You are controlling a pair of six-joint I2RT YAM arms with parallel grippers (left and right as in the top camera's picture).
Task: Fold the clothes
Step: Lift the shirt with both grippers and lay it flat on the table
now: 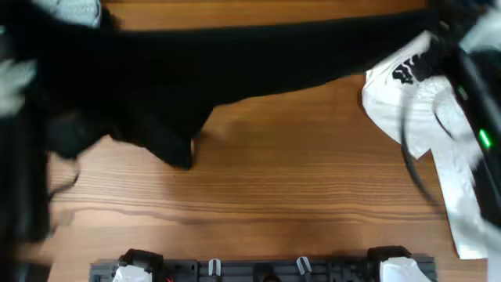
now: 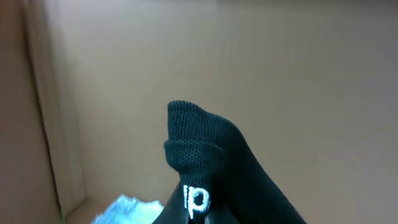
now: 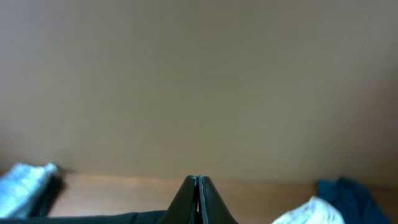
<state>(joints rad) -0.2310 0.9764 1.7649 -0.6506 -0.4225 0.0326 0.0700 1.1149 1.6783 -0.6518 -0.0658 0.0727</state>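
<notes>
A black short-sleeved knit shirt (image 1: 235,63) is stretched across the far half of the brown wooden table (image 1: 297,180), from 9 o'clock to about 1 o'clock in the overhead view. Its upper edge is drawn in a nearly straight line. A loose flap sags toward the table centre and ends in a point at about 8 o'clock.

The left arm (image 1: 19,157) is only a dark smear at 9 o'clock, blending with the shirt. In the left wrist view a bunched fold of the shirt stands upright at 6 o'clock and partly covers the left gripper. Its fingers are closed. A small white logo (image 2: 196,199) shows on the fabric, cut off at the frame's lower edge.

The right arm (image 1: 470,70) is blurred at 2 o'clock, with a green light on it. The right gripper (image 3: 198,186) has its jaws pressed together with only a thin seam between them. A black strip of the shirt reaches their base from 8 o'clock. The pinch itself lies below the frame, but the taut edge in the overhead view leads to this gripper.

A white tee with black print (image 1: 423,117) lies flat at 3 o'clock, partly under the right arm and cut off by the right edge. A pale blue bundle of fabric (image 1: 78,12) sits at 11 o'clock, mostly out of frame. A dark navy garment (image 3: 348,193) shows only as a corner at 4 o'clock in the right wrist view. The grey arm-base rail (image 1: 258,270) runs along 6 o'clock.
</notes>
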